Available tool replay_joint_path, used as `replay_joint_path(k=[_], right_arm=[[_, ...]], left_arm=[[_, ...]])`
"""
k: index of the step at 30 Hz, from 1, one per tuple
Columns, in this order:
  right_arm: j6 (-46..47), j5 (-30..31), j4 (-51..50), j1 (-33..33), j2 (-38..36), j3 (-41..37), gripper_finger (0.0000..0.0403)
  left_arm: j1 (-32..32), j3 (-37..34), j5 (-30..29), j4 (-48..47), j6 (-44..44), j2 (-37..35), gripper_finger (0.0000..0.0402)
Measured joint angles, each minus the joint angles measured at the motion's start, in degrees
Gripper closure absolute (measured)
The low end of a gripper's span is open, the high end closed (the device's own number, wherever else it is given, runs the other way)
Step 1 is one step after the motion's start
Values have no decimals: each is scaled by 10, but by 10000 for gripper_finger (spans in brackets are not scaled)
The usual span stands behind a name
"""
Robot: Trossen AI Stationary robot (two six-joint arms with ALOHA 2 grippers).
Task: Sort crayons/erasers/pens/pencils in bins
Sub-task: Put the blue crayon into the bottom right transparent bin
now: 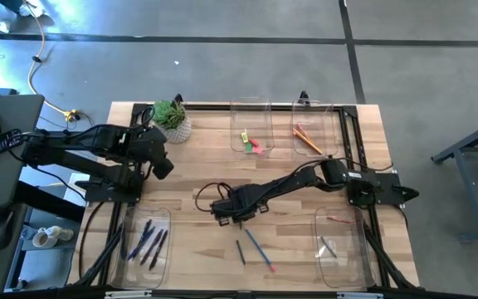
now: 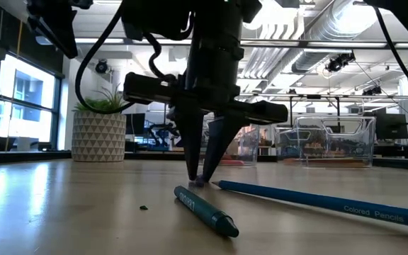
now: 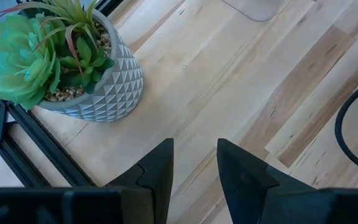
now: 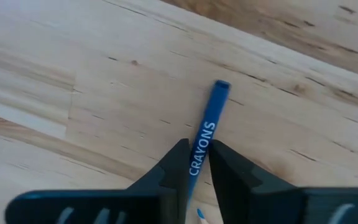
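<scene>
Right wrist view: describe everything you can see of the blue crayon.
The blue crayon is a short stick in a blue wrapper that looks like paper, with "CRAYONS" printed lengthwise in white. Its far end is flat-cut. It lies flat on the light wooden table. The right gripper is down over it, with a finger on each side. Its near end is hidden.

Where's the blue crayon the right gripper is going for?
The blue crayon lies on the bare table near its middle front in the high view, between the right gripper's fingertips, with a blue colored pencil beside it.
</scene>
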Motion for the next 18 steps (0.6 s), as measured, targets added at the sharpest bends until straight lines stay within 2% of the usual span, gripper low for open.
replay_joint_path(k=[10, 18], right_arm=[[-22, 28, -4, 0, 0, 0, 383], [-49, 41, -2, 0, 0, 1, 386]], left_arm=[[0, 0, -9, 0, 0, 0, 289], [0, 0, -9, 0, 0, 0, 289]])
